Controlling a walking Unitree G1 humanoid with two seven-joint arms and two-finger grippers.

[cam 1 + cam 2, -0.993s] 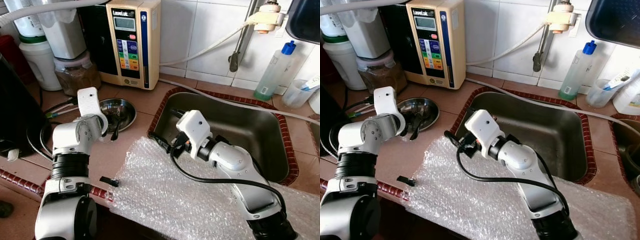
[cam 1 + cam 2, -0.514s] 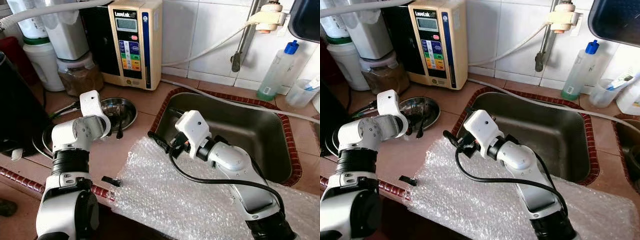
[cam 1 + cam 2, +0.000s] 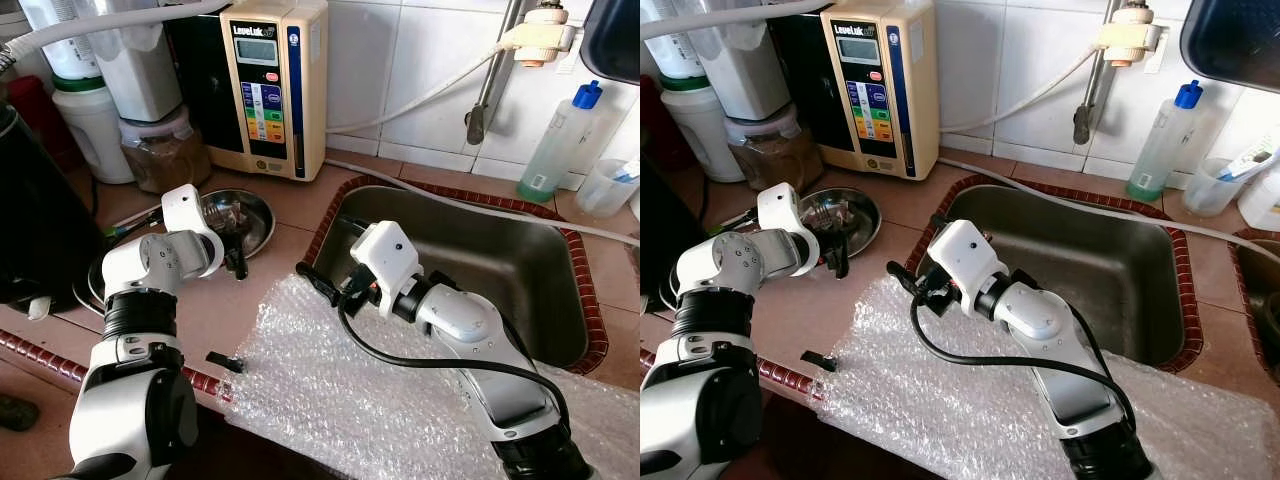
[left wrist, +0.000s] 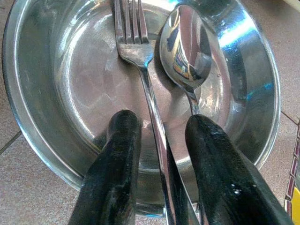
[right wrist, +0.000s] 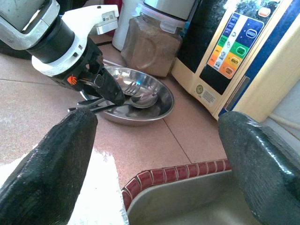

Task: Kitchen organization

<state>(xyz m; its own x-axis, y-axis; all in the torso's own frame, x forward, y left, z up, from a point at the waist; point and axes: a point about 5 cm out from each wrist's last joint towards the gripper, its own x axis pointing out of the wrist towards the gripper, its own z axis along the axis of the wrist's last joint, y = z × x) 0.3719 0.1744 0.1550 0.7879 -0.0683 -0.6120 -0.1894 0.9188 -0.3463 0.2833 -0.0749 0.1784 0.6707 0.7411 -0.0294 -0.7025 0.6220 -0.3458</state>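
Fork [image 4: 140,56]: lies in the steel dish [image 3: 252,235] beside the spoon [image 4: 185,51], on the counter left of the sink [image 3: 470,255].
Left gripper [image 4: 161,129]: fingers a little open, one on each side of the fork's handle, holding nothing yet.
Do it well: go low, squeeze the thin handle only, lift straight up.
Right gripper [image 5: 154,150]: wide open, empty, over the bubble wrap [image 3: 350,390].

wall [image 3: 400,70]: white tiles | counter [image 3: 290,205]: terracotta tiles | daylight

Our left hand [image 3: 833,262] hangs at the steel dish [image 3: 845,212]. Our right hand [image 3: 908,281] rests above the bubble wrap [image 3: 970,410] beside the sink [image 3: 1090,265].
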